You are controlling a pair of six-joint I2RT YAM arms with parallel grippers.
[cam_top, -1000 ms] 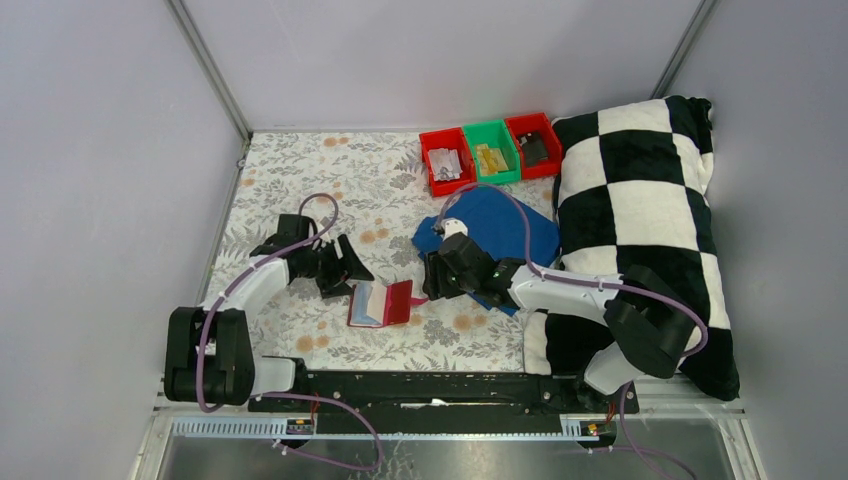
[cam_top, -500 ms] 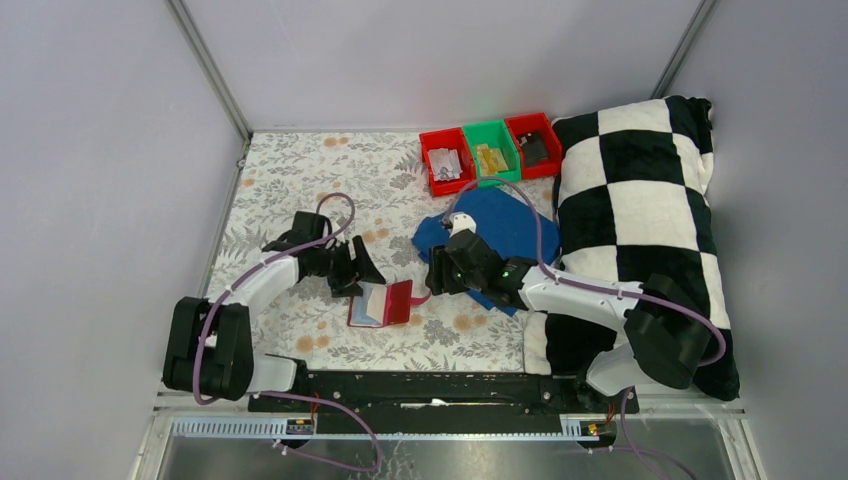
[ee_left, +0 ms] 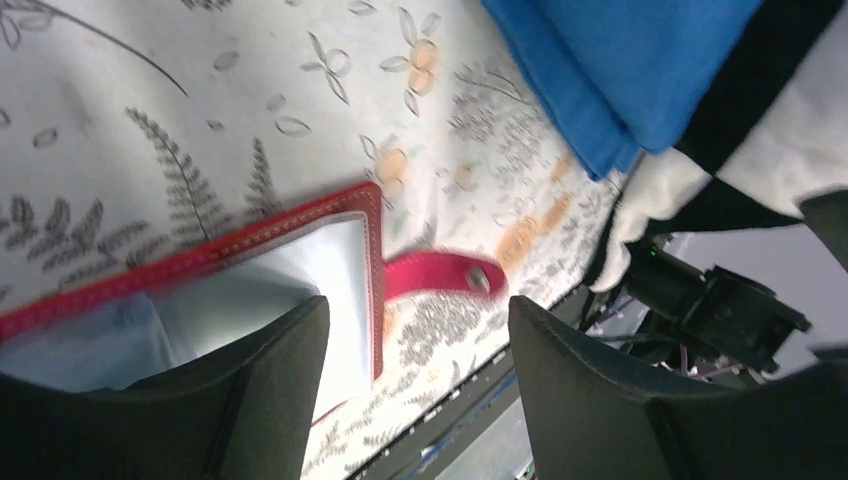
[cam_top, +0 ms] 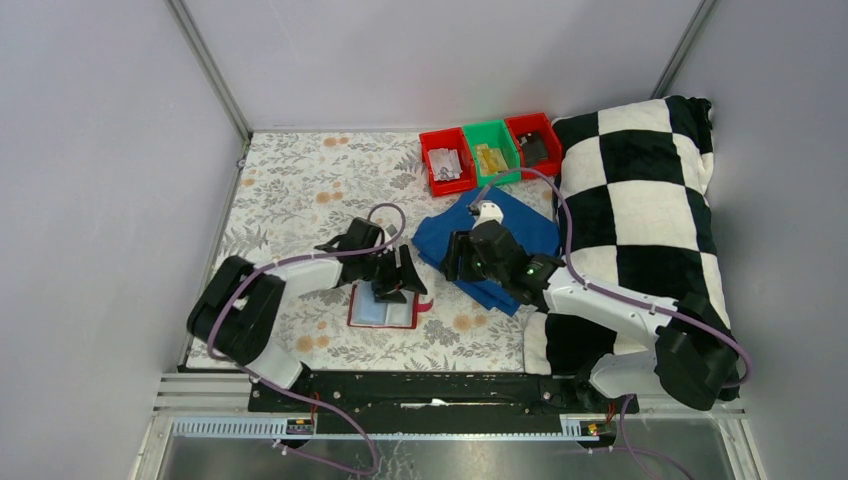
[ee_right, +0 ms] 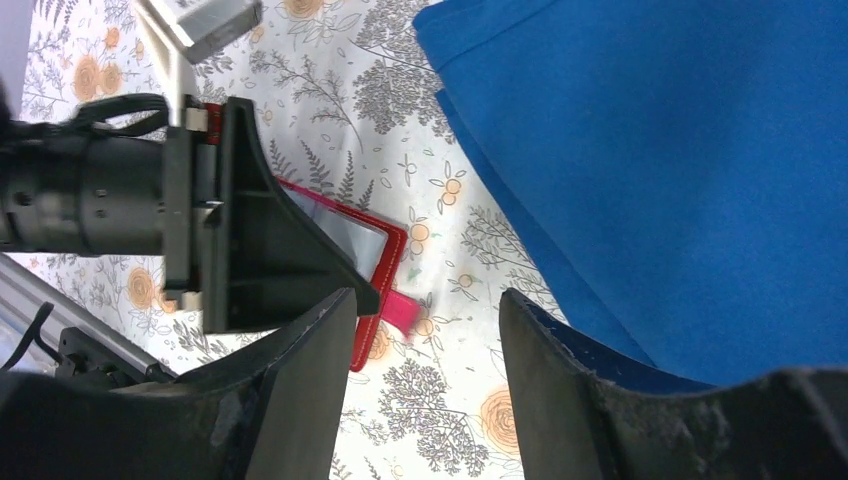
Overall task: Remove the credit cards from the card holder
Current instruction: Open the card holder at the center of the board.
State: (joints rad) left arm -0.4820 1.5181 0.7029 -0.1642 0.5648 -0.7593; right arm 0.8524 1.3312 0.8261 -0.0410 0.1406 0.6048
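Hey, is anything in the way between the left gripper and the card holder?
Nothing visible is. The left gripper hangs open right over the card holder, which lies spread open, inside up and uncovered.

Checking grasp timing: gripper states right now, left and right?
Left gripper: open, over the card holder, gripping nothing.
Right gripper: open, empty.

The card holder [cam_top: 385, 315] lies open on the worktop [cam_top: 290, 190], near its middle, with the left pincer [cam_top: 397, 285] over its far edge. To its right, the right pincer [cam_top: 458, 262] hangs over a folded cloth [cam_top: 525, 225]. A pillow [cam_top: 640, 210] lies farther right, and three bins [cam_top: 488, 126] sit along the far edge.
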